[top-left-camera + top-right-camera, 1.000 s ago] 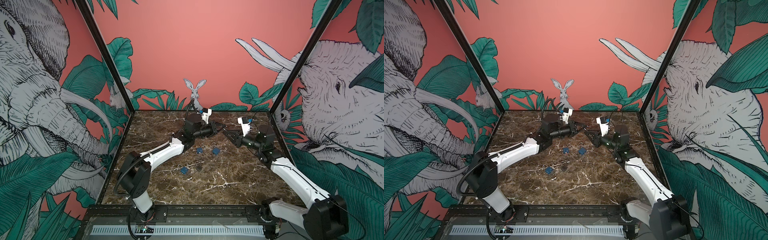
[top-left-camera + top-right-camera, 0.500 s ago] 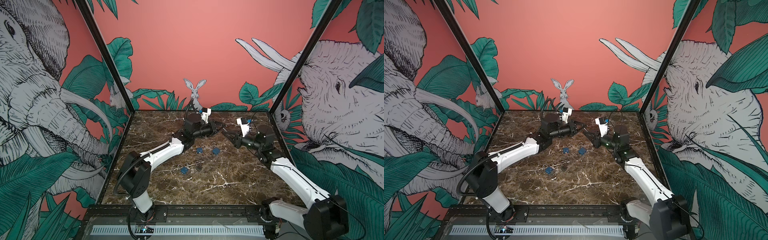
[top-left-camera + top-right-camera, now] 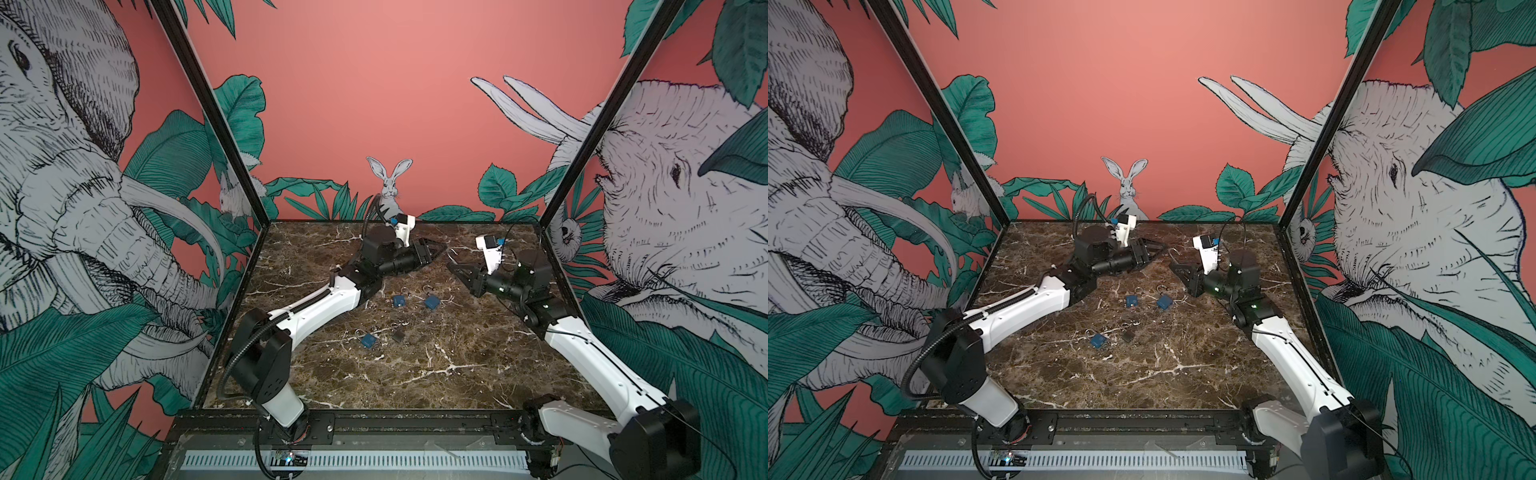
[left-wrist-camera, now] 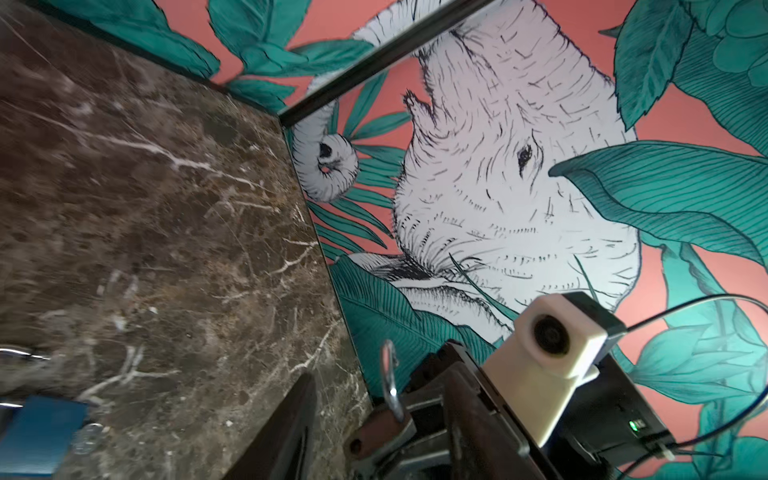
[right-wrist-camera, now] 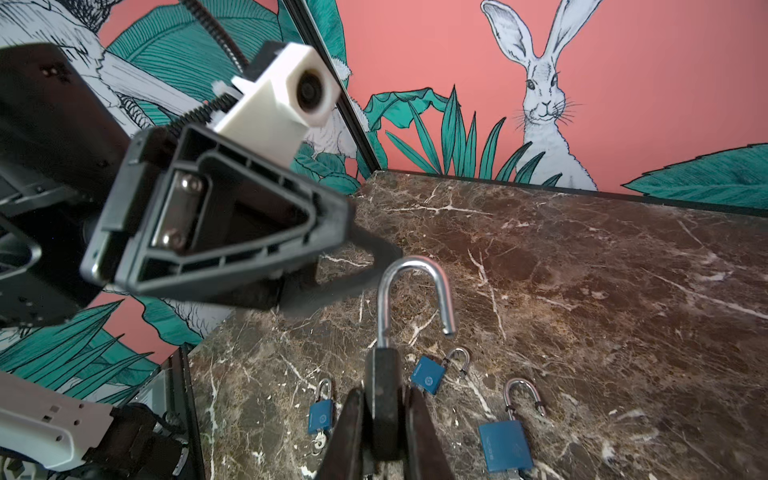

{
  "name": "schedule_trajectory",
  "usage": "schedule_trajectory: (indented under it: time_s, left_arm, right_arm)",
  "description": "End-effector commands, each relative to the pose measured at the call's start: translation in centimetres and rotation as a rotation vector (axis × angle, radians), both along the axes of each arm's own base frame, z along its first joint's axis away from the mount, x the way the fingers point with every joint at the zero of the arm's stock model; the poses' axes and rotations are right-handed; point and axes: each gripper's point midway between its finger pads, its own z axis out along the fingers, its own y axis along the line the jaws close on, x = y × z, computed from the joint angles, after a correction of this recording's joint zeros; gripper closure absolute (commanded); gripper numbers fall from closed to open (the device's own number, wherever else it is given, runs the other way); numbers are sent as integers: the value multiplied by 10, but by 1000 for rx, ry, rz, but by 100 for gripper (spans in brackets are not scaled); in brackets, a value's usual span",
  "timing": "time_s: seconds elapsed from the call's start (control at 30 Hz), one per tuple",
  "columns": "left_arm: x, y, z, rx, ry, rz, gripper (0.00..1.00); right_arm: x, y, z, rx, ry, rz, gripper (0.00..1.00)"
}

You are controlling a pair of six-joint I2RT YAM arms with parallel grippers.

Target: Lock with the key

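My right gripper (image 5: 383, 397) has its jaws clamped on the dark lock (image 5: 383, 365), pinching the body from both sides. The shackle (image 5: 415, 282) sticks out past the tips and stands unlatched, its free end off the body. I cannot make out a key in it.

My left gripper (image 3: 438, 250) has its jaws parted, gripping nothing. Its tips sit just beside the shackle, nose to nose with the right gripper; whether they touch I cannot tell.

The two meet above the far end of the desk (image 3: 415, 382), close to the back edge (image 3: 324, 222). The right arm's wrist block (image 3: 534, 268) sits near the right edge (image 3: 566, 291), so room is tight on that side.

Toward me from the grippers, a blue lock (image 3: 399, 301) and a second blue lock (image 3: 432, 302) lie near each other but apart. A third blue lock (image 3: 368, 340) lies nearer the front, with a small dark piece (image 3: 398, 336) just beside it, too small to name. In the right wrist view one blue lock shows a silvery bit (image 5: 319, 441) at its base; whether that is a key I cannot tell. From there to the front edge (image 3: 395, 409) the marble lies open. The left arm (image 3: 324, 303) slants across the desk's left side.
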Motion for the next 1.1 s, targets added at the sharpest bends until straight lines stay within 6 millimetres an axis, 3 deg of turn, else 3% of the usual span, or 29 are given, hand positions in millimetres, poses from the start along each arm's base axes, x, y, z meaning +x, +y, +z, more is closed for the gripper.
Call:
schedule_trajectory:
  time_s: [0.0, 0.23, 0.43, 0.6, 1.07]
  left_arm:
    - [6, 42, 27, 80, -168, 84, 50]
    - [-27, 30, 47, 175, -435, -162, 60]
    - [-54, 16, 37, 182, -446, -352, 62]
    - [-73, -1, 17, 217, -415, -490, 63]
    - [-69, -17, -6, 224, -376, -530, 65]
  right_arm:
    - [-13, 1, 19, -43, -45, 28, 100]
    - [-29, 9, 7, -67, 12, 80, 100]
    - [-32, 14, 4, -51, 46, 113, 100]
    - [-32, 20, 7, -40, 52, 141, 100]
    - [-30, 28, 6, -58, 61, 162, 100]
